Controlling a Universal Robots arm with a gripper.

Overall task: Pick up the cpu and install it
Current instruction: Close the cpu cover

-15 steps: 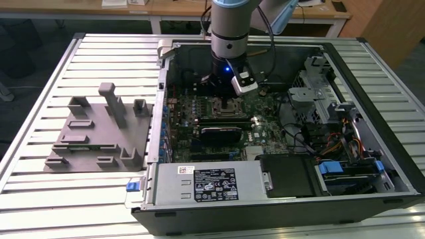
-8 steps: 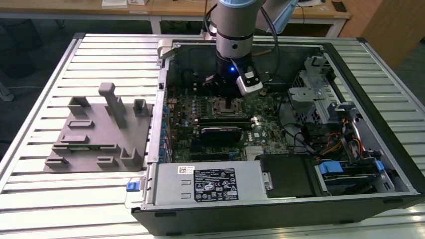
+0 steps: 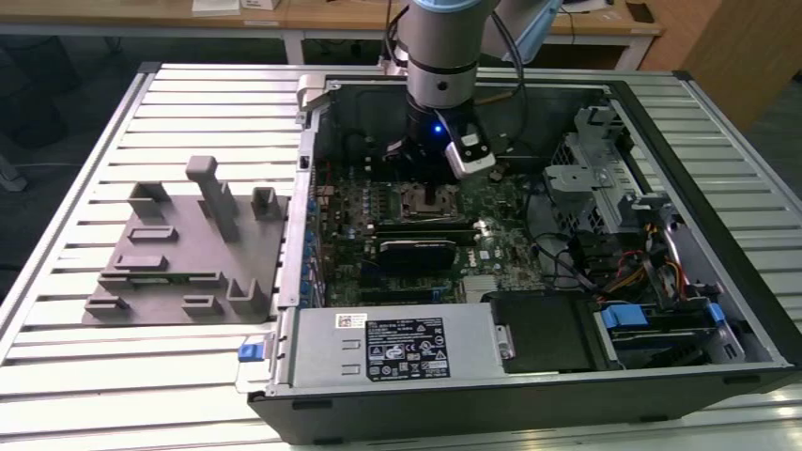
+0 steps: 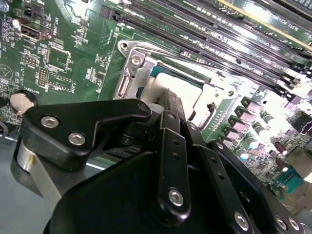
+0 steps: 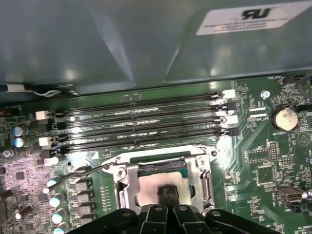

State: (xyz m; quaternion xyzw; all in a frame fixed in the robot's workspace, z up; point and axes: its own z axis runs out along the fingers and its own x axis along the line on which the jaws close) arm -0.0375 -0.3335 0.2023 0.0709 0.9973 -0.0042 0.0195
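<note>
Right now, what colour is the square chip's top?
Silvery white; the chip shows best in the first wrist view.

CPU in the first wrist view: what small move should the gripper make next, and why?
Probably a slight straight rise. The cpu seems to lie flat inside the socket frame, with the gripper over its middle, so sideways motion might drag it.

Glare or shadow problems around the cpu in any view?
Second wrist view: glare washes out the memory slots and the cpu top reads near white; the gripper is a dark foreground mass. First wrist view: cpu bright too, motherboard bleached pinkish by the capacitors. Exterior view: case interior dim, socket shaded under the arm.
</note>
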